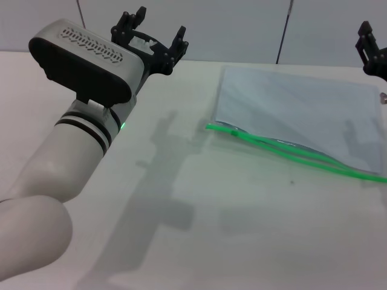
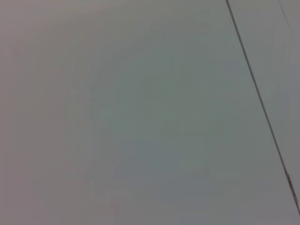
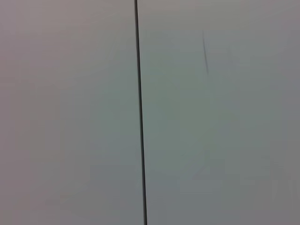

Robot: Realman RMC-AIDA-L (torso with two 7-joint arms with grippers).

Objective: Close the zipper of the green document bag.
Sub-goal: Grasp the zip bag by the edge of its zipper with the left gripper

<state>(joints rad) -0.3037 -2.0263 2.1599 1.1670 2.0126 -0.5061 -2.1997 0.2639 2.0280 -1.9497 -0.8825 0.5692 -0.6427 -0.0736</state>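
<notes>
The green document bag (image 1: 302, 109) lay flat on the white counter (image 1: 242, 229), toward our right side. Its zipper (image 1: 290, 151) ran along the near edge, the two green strips parted for most of their length, so we judged it unclosed. Our left pincer (image 1: 151, 39) hovered well apart to the left, fingers spread wide, holding nothing. Our right pincer (image 1: 372, 51) showed only partly beyond the far right corner; we could not tell its opening.
</notes>
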